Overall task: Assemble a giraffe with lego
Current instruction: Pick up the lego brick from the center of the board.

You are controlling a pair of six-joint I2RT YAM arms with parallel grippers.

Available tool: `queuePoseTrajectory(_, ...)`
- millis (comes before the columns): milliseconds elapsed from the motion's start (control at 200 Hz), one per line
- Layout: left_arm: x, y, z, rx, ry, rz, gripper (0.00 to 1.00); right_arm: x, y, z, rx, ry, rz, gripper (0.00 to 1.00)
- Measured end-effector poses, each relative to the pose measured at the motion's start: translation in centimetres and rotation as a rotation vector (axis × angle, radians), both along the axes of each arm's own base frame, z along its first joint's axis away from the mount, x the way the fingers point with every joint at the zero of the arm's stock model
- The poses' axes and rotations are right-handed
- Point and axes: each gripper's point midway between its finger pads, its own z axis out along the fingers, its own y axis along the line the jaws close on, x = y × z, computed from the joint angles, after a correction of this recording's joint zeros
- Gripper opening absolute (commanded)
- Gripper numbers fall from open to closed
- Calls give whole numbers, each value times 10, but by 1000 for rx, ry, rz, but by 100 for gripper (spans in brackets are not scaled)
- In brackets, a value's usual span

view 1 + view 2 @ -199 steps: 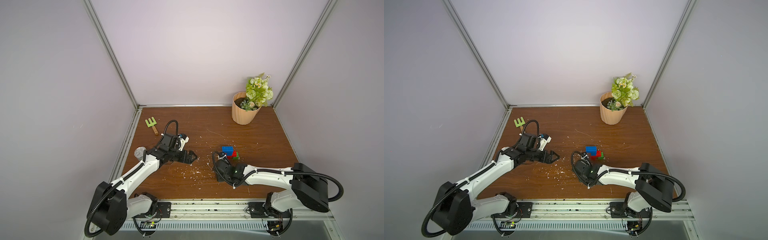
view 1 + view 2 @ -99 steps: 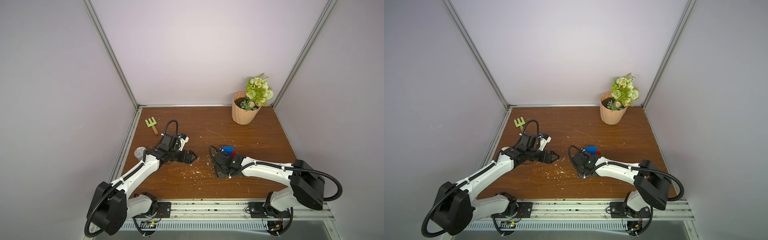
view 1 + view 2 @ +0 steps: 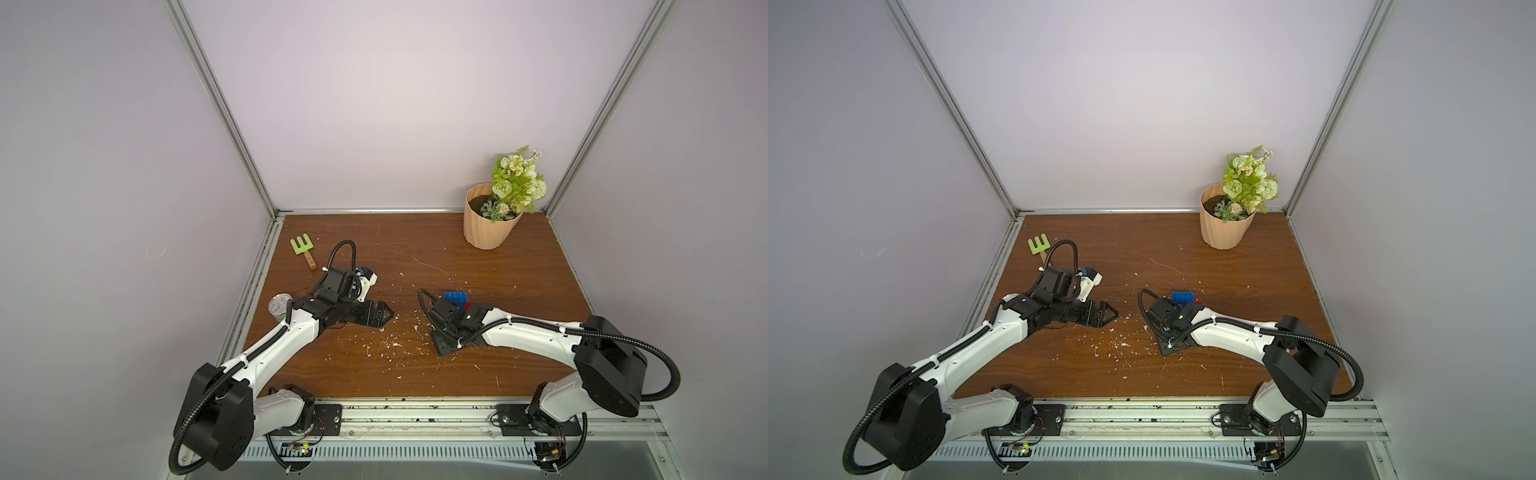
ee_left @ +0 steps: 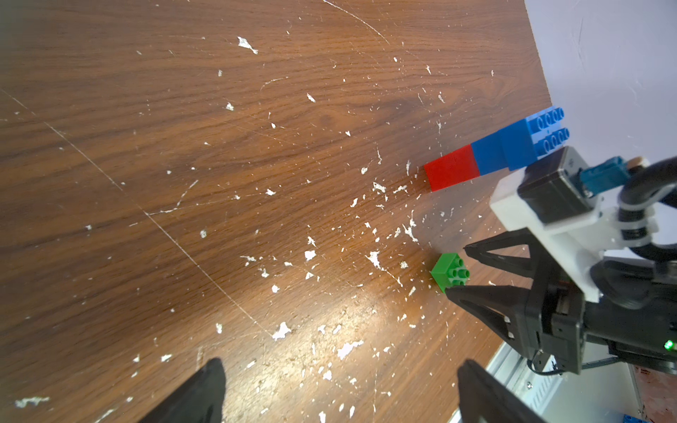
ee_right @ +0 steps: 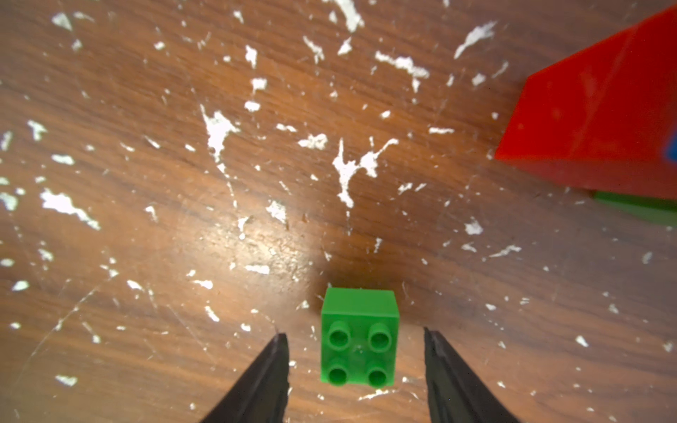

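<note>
The giraffe (image 3: 456,297) stands mid-table as a stack with a red brick (image 4: 452,172) low and blue bricks (image 4: 513,143) above. A green piece (image 5: 637,208) shows at its base. A loose green square lego brick (image 5: 359,337) lies studs-up on the wood near it. My right gripper (image 5: 355,332) is open, with a finger on each side of this brick (image 4: 450,273) and a gap on both sides. In both top views its fingers hide under the wrist. My left gripper (image 4: 340,364) is open and empty, low over the wood to the left (image 3: 386,320).
A peach flower pot (image 3: 488,226) stands at the back right. A green toy rake (image 3: 302,247) lies at the back left, and a round metal can (image 3: 279,303) sits by the left rail. White flecks litter the wooden table (image 3: 374,374).
My right wrist has moved away from the front edge toward the stack, over the green brick, and its jaws have narrowed a little. The left arm has not moved.
</note>
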Motion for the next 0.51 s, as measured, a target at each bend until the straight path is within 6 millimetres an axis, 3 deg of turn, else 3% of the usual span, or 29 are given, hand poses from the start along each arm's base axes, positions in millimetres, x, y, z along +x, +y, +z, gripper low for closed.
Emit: queuePoseTrajectory(505, 0, 1, 0, 3, -1, 3, 100, 0, 0, -11, -22, 13, 15, 46)
